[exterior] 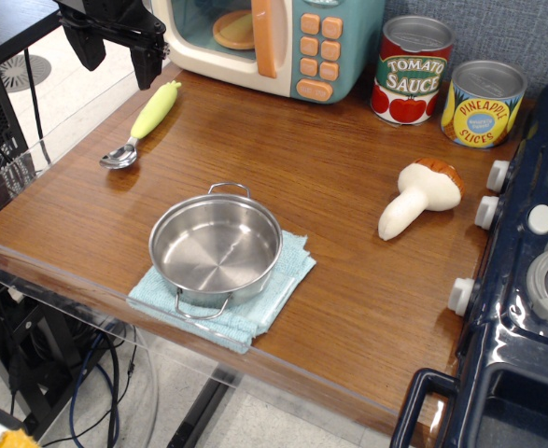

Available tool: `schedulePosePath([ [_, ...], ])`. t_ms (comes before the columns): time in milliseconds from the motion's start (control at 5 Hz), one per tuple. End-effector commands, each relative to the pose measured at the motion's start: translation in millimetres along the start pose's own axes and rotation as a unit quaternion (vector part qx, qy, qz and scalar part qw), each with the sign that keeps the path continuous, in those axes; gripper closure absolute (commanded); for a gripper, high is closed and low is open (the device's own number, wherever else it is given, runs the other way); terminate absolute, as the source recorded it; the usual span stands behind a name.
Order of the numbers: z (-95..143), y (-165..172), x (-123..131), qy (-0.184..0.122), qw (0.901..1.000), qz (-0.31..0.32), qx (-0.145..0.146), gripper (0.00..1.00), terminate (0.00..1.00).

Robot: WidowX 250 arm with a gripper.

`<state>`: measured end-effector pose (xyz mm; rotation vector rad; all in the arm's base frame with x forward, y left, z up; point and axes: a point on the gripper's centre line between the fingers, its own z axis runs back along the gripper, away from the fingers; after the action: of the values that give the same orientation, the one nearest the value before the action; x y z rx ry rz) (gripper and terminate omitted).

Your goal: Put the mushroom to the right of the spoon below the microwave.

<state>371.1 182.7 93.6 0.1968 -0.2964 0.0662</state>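
Observation.image looks down on a wooden tabletop [348,280] with a reddish-brown grain and a clear plastic edge along its near-left side. At top left the black gripper [115,51] hangs over the table's far-left corner, its two fingers [147,61] spread apart with nothing between them. Just right of and below the fingers lies the spoon [146,123], its yellow-green handle pointing up toward them and its metal bowl toward the table edge. Right of the fingers, along the back, stands the microwave [283,42], cream with a teal front, orange handle and orange buttons. Further right are a tomato sauce can [412,70] and a pineapple slices can [482,103], side by side against a grey-blue wall. The mushroom [421,196] lies well away from the fingers, far to their right and nearer the camera, on its side beside the knobs of a dark blue toy stove [526,308]. Below the fingers, toward the front edge, a steel pot [216,247] sits on a light blue cloth [255,313]. Beyond the table's left edge show pale floor tiles, black frame parts and cables.
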Motion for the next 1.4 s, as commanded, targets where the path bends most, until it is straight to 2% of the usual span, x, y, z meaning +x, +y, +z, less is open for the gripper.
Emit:
schedulePosePath([
  [0,0,0,0,0.0,1.0,0.0,0.0,0.0,0.0],
  [200,13,-26,12,-0.024,0.9986,-0.042,-0.022,0.0,0.0],
  [400,28,-64,16,-0.04,0.9932,-0.098,-0.049,0.0,0.0],
  [600,51,-103,18,-0.07,0.9843,-0.132,-0.094,0.0,0.0],
  [800,69,-148,9,-0.083,0.9723,-0.174,-0.132,0.0,0.0],
  [1200,60,-235,-15,-0.082,0.95,-0.243,-0.178,0.0,0.0],
])
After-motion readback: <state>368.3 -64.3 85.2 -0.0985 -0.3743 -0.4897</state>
